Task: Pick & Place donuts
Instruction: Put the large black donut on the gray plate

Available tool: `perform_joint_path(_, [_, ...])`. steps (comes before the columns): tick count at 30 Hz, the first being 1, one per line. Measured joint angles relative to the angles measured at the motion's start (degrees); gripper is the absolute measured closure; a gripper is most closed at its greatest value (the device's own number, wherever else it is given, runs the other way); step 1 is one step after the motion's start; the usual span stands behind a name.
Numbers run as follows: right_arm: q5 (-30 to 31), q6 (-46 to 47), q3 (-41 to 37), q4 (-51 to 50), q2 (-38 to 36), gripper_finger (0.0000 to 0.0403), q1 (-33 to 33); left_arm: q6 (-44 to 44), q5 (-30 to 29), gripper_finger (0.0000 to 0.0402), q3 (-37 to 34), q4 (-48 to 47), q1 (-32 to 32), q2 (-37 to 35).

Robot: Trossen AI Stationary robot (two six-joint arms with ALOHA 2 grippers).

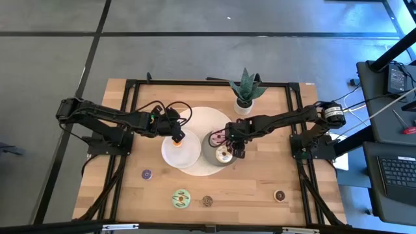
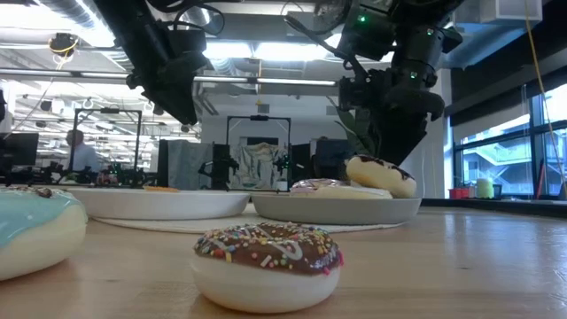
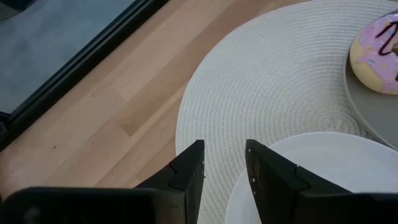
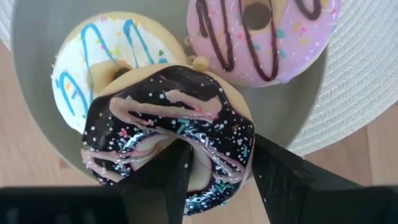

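On the near part of the wooden table [image 1: 260, 188] four donuts lie loose in a row: a small purple donut [image 1: 147, 174], a green iced donut [image 1: 181, 198], a chocolate donut with sprinkles [image 2: 267, 264] and a small dark donut [image 1: 279, 195] toward the right side. They are well apart from both arms.

Farther in, the grey plate [image 2: 337, 209] sits beside the white plate [image 2: 155, 204], both on a round woven mat [image 3: 273, 93]. The right gripper [image 4: 214, 180] is over the right edge of the grey plate, and its fingers hold a dark chocolate donut [image 4: 171, 134] by one side of the ring. This donut hangs tilted above a white donut with blue lines [image 4: 106, 59], and a pink donut [image 4: 261, 34] lies just beside on the same plate.

The left gripper [image 3: 224, 171] hovers over the rim of the white plate, its fingers narrowly apart and holding nothing. An orange donut [image 1: 177, 138] shows under that arm on the white plate.

I judge the step in hand is to set the dark donut down. To do it well, the gripper should lower until the donut rests flat on a free part of the plate, not on the white one, and only then let go, so it does not roll off.

At the far edge stands a potted plant [image 1: 245, 91]
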Motion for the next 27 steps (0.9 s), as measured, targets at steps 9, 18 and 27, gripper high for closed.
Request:
perform_joint_path(9, [0.0,0.0,0.0,0.9,0.0,0.0238,0.0,0.0,0.0,0.0288,0.0,0.0,0.0,0.0])
perform_joint_path(18, [0.0,0.0,0.0,0.2,0.0,0.0238,0.0,0.0,-0.1,0.0287,0.0,0.0,0.0,0.0])
perform_joint_path(27, [-0.4,1.1,0.0,-0.3,0.0,0.0236,0.0,0.0,-1.4,0.0287,0.0,0.1,0.0,0.0])
